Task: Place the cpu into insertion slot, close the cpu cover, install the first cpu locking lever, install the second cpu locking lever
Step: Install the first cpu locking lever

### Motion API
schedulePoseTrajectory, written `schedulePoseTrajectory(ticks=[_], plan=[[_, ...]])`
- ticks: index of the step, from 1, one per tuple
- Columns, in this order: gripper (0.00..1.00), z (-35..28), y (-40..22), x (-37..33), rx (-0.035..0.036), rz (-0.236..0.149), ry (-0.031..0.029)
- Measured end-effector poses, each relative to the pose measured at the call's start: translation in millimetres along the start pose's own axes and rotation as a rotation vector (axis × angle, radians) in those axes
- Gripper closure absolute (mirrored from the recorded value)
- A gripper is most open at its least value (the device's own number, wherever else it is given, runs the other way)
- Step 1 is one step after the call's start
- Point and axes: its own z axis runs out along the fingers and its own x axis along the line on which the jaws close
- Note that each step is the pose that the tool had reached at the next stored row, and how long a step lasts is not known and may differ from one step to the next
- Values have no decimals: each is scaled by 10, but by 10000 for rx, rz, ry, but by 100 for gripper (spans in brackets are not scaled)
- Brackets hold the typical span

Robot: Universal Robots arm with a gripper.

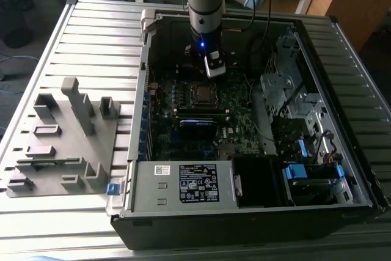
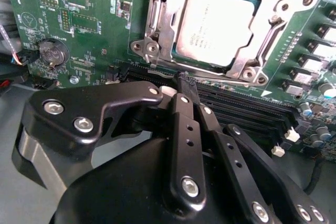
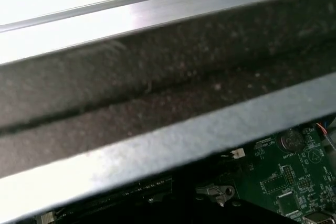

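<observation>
In the exterior view the arm reaches down into the open case (image 1: 142,108). Its claw (image 1: 214,73) hangs just over the board, with the slot (image 1: 201,93) close at six o'clock of it. A grey fixture (image 1: 61,145) lies on the tabletop (image 1: 98,29) at nine o'clock of the case.

In the second wrist view the cpu (image 2: 218,27) lies flat in the slot with the cover (image 2: 157,19) down around its face, so the chip looks seated. The fingers (image 2: 181,124) are clenched together on nothing I can see. Their tips are near the cover's edge, and a narrow tip like that would suit pushing thin parts.

In the first wrist view the case wall (image 3: 157,93) crosses in front of the board (image 3: 283,182).
</observation>
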Motion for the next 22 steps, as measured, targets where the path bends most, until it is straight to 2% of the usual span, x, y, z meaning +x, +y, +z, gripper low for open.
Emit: schedulePoseTrajectory(ticks=[6,14,18,22], plan=[[89,9,47,16,-1,8,-1],[89,11,48,16,24,4,-18],[89,13,46,15,113,-10,-46],[89,13,44,15,295,-40,-102]])
